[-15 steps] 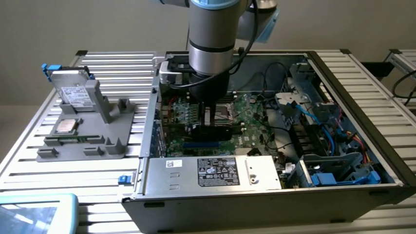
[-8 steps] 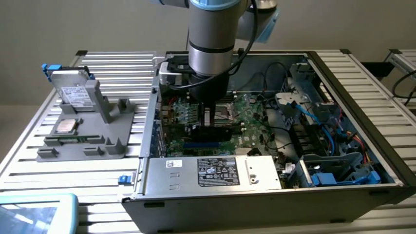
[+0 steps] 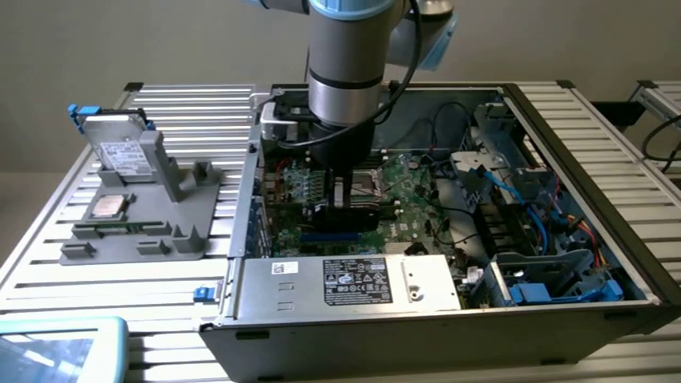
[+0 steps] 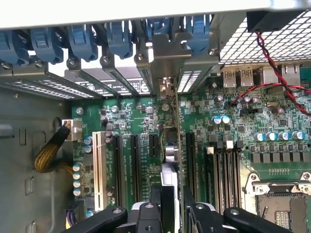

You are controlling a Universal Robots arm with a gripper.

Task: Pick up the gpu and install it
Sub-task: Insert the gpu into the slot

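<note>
**Card gripped edge-on, low inside the case**

- The end effector (image 4: 171,205) is clamped on the gpu (image 4: 169,145), one finger on each flat face. The grip sits at the end of the card away from its metal bracket.
- The gpu stands on edge deep inside the case (image 3: 426,335), in line with a slot on the motherboard (image 4: 233,126). Its bracket reaches the case's rear wall. I cannot tell whether the contact edge is seated in the slot.
- Handling, as judged: a light, stiff, thin board. The faces are smooth and could slip under a loose pinch. The small parts and the contact edge are fragile. It is best held by the flat faces near the upper edge, away from the contacts, as it is held now. A skewed push could bend it.
- Just beside the card inside the case are black expansion slots (image 4: 127,165) and a white slot (image 4: 99,165) on one side. The memory slots (image 4: 221,179) and the processor socket (image 4: 279,206) are on the other. Clearance is tight on both flanks.
- At the case's rear wall is a row of blue clips (image 4: 80,41) above the slot covers. A red-and-black wire (image 4: 272,63) runs close by.
- Near the case's side wall is a yellow braided cable (image 4: 51,150), well apart from the card.
- The power supply (image 3: 352,279) lies along the case's near wall.
- Outside the case, toward the exterior view's left, a grey fixture (image 3: 139,239) sits on the counter (image 3: 127,307). It holds a drive (image 3: 117,148) and a processor chip (image 3: 110,206).
</note>
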